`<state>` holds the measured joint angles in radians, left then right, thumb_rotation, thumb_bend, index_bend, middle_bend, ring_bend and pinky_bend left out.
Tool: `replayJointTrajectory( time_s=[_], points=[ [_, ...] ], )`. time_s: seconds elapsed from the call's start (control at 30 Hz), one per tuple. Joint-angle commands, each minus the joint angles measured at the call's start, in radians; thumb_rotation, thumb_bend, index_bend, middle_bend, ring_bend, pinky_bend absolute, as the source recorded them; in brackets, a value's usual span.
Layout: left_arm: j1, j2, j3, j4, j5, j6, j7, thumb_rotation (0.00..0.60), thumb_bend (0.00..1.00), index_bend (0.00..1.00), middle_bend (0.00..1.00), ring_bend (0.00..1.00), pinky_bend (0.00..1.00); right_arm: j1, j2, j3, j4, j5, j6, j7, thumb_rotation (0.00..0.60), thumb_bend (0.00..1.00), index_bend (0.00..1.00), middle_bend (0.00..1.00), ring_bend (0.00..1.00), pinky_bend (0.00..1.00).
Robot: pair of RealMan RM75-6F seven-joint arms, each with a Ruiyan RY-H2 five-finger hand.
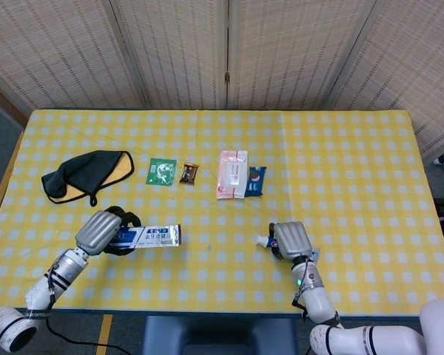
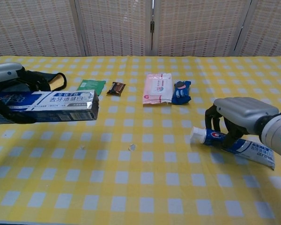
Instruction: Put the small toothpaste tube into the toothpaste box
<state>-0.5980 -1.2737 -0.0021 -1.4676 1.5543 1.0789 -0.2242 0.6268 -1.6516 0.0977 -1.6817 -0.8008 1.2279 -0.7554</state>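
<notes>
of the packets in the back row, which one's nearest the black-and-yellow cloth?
The green packet. It sits at the left end of the row, closest to the cloth; the brown snack, pink wipes pack and blue packet lie further right.

Bare cloth between toothpaste box [image 2: 47, 106] and toothpaste tube [image 2: 232, 144]; only crumbs [image 2: 129, 147].
</notes>
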Motion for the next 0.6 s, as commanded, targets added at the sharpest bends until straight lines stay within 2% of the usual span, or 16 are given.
replayJointTrajectory(
  time_s=[0.03,0.23,0.43,0.6],
  points=[
    [0.002,0.005,-0.003,-0.009,-0.006,0.0,0.005,0.6,0.25,0.54,0.52,0.48,0.3,-0.023,0.032,0.004,-0.013,-0.068,-0.011,0.097,0.6,0.43,0.74,0.59,0.64,0.82],
    [0.005,0.02,-0.011,-0.043,-0.029,-0.011,-0.009,0.6,0.25,0.54,0.52,0.48,0.3,-0.079,0.122,0.03,-0.062,-0.202,-0.048,0.378,0.6,0.44,0.75,0.61,0.65,0.86],
    [0.005,0.035,-0.023,-0.088,-0.059,-0.027,-0.02,0.6,0.25,0.54,0.52,0.48,0.3,-0.141,0.199,0.058,-0.11,-0.37,-0.009,0.65,0.6,0.45,0.76,0.62,0.67,0.91],
    [0.015,0.034,-0.036,-0.134,-0.098,-0.029,-0.009,0.6,0.25,0.54,0.52,0.48,0.3,-0.177,0.258,0.087,-0.173,-0.458,0.009,0.864,0.6,0.45,0.76,0.62,0.67,0.91]
  ],
)
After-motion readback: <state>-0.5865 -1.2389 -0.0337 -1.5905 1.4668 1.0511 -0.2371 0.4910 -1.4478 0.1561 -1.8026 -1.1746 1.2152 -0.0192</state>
